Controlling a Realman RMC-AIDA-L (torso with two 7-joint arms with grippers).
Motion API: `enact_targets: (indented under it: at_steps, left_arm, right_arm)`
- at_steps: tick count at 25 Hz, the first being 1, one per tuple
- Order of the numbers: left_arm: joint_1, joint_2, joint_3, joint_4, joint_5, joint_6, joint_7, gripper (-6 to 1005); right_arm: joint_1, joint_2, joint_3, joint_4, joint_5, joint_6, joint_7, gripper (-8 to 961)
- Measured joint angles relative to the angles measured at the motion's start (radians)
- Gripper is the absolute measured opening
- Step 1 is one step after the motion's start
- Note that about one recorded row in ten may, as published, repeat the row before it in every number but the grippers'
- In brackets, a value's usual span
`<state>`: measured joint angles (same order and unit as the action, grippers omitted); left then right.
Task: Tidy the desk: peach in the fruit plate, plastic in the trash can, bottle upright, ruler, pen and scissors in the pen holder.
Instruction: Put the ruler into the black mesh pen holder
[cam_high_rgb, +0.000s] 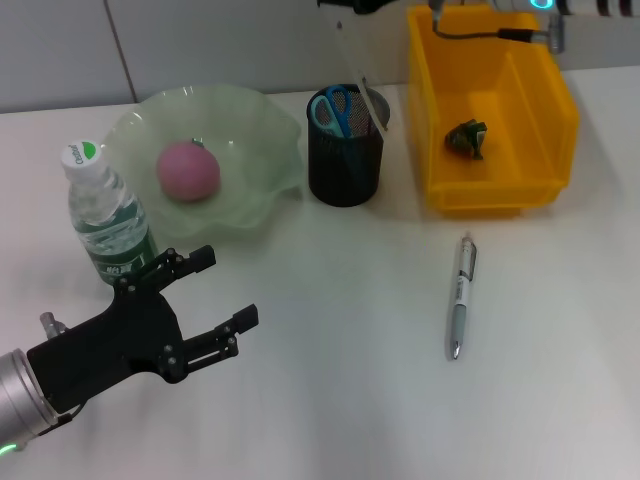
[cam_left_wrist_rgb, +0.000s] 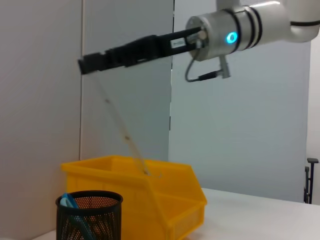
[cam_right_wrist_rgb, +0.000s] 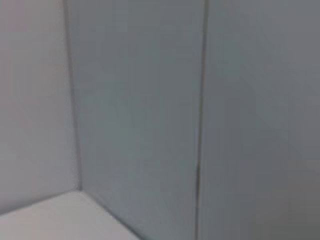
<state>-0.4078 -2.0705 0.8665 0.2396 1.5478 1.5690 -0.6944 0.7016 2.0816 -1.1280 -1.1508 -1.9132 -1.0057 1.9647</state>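
Observation:
A clear ruler (cam_high_rgb: 357, 72) hangs tilted from my right gripper (cam_high_rgb: 348, 6) at the top edge, its lower end at the rim of the black mesh pen holder (cam_high_rgb: 345, 160). Blue-handled scissors (cam_high_rgb: 332, 108) stand in the holder. The left wrist view shows the right gripper (cam_left_wrist_rgb: 86, 64) shut on the ruler (cam_left_wrist_rgb: 122, 132) above the holder (cam_left_wrist_rgb: 89, 215). A silver pen (cam_high_rgb: 460, 297) lies on the table. A pink peach (cam_high_rgb: 188, 170) lies in the green glass plate (cam_high_rgb: 262, 125). The bottle (cam_high_rgb: 105, 215) stands upright. Crumpled plastic (cam_high_rgb: 468, 138) lies in the yellow bin (cam_high_rgb: 545, 95). My left gripper (cam_high_rgb: 228, 290) is open and empty, low beside the bottle.
The yellow bin (cam_left_wrist_rgb: 165, 197) stands right of the pen holder, close to it. A grey wall runs behind the white table (cam_high_rgb: 330, 400). The right wrist view shows only wall and a table corner.

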Motion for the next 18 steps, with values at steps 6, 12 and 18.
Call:
enact_targets:
  at_steps: [6,12,18]
  left_arm:
    - [0.000,-0.001,0.001,-0.001,0.000,0.000,-0.003,842]
    - [0.000,0.001,0.003,0.002,0.000,0.000,-0.003,842]
    - [0.000,0.001,0.003,0.002,0.000,0.000,-0.004,842]
  right_arm:
    - [0.006,0.000,-0.043,0.077,0.114,0.119,-0.103,390]
    - [0.040,0.000,-0.065,0.164,0.142,0.211,-0.153,390]
    - [0.068,0.001,-0.087,0.261,0.226,0.285,-0.244,390]
